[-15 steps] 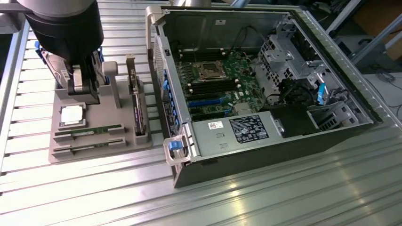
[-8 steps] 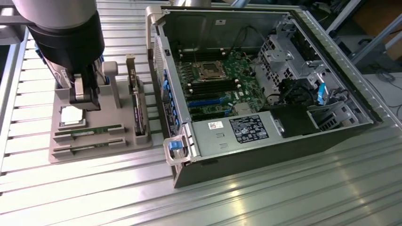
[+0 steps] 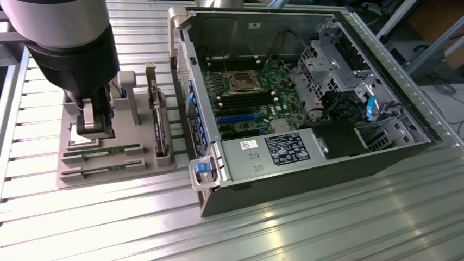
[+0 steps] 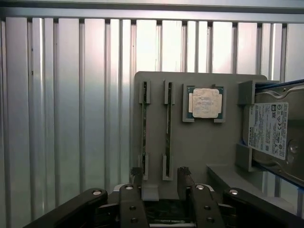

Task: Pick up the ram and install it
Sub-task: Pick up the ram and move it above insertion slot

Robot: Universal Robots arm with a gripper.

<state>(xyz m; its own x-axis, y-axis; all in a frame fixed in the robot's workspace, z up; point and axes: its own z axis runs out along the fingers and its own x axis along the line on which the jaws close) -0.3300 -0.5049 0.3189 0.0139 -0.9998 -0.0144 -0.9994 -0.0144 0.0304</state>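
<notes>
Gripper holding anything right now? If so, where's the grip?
Nothing held. The gripper is open over the tray, and both ram sticks sit in their tray slots.

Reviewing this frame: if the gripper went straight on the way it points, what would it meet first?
Most likely the grey parts tray, near the ends of the two ram sticks in its slots. The open gripper points down at it; depth is unclear, so it might meet a stick first.
</notes>
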